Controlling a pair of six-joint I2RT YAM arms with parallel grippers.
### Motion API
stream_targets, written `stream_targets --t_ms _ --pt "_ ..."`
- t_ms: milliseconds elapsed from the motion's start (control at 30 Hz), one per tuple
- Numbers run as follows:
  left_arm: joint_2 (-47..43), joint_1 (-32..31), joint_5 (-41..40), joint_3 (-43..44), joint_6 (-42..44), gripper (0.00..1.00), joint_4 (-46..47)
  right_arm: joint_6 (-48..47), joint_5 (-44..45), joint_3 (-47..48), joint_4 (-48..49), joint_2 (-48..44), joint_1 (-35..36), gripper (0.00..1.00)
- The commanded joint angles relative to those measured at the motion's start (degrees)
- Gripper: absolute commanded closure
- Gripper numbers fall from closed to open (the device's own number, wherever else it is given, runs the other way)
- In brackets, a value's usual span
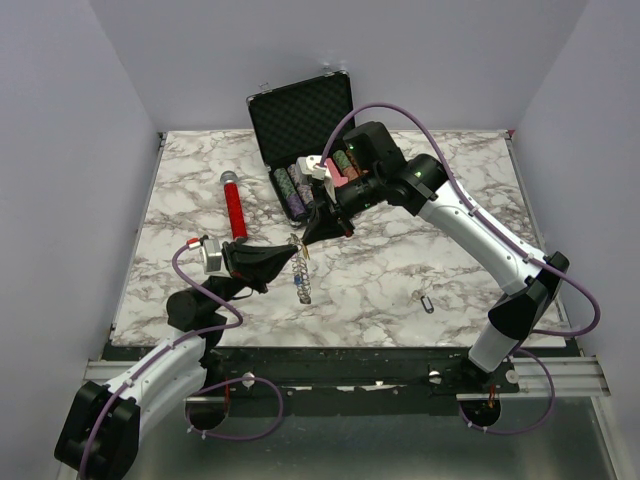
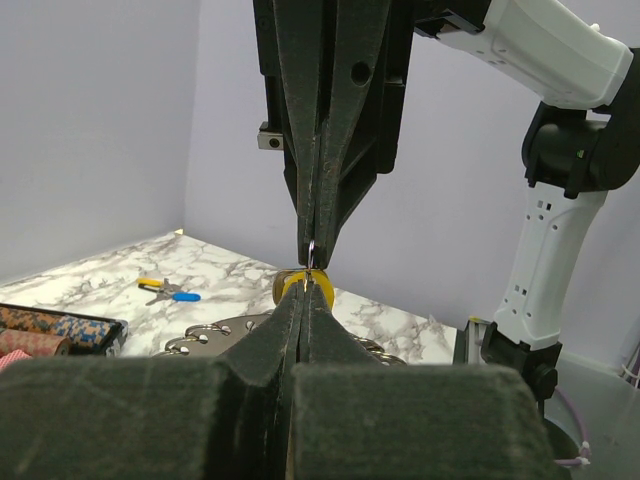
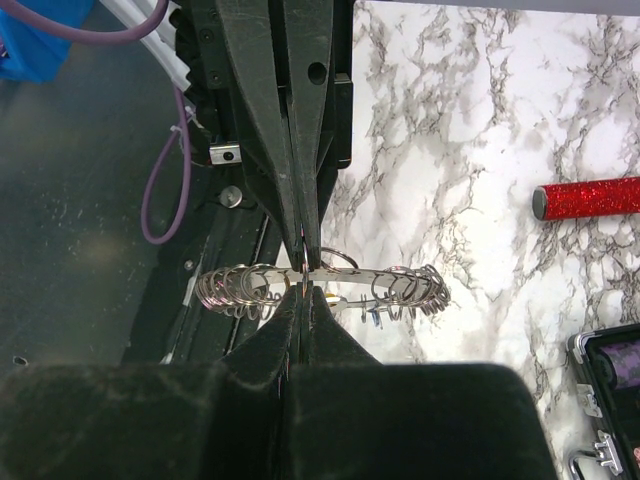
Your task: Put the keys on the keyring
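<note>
The left gripper [image 1: 290,252] reaches in from the near left with its fingers pressed together; they pinch the upper rim of the keyring [image 1: 302,275], which hangs off the table [image 1: 400,270] on edge, its fringe of small silver loops drooping below the grip. The right gripper [image 1: 308,238] comes down from the far right and meets the left one tip to tip; its fingers are also pressed together. In the left wrist view they nip the tiny dark ring of the yellow-tagged key [image 2: 301,285], whose yellow tag sits right at the left fingertips. How far that tiny ring has worked onto the keyring cannot be told; the closed fingers hide the joint.

From the right wrist the keyring reads as a flat band of loops running left to right across the point where the two tips touch; marble shows beneath it.

Two more keys [image 2: 168,291], one with a yellow tag and one with a blue tag, lie together on the marble, well apart from the grippers. A red glittery tube [image 1: 233,205] lies to the left; an open black case [image 1: 300,115] lined with foam stands at the back, with rows of chips [image 1: 293,190] in front of it.
</note>
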Motion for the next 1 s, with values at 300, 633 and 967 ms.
stream_targets --t_ms 300,633,967 --pt "-0.30 0.26 -0.41 0.69 -0.61 1.00 16.69 1.57 -0.01 -1.20 1.96 0.33 0.49 1.00" --pt "-0.13 0.17 -0.41 0.96 -0.69 1.00 16.69 1.92 -0.45 -1.82 2.13 0.15 0.58 1.00" --pt "-0.30 0.26 -0.41 1.04 -0.78 1.00 16.77 2.18 -0.72 -2.43 2.48 0.24 0.85 1.00"
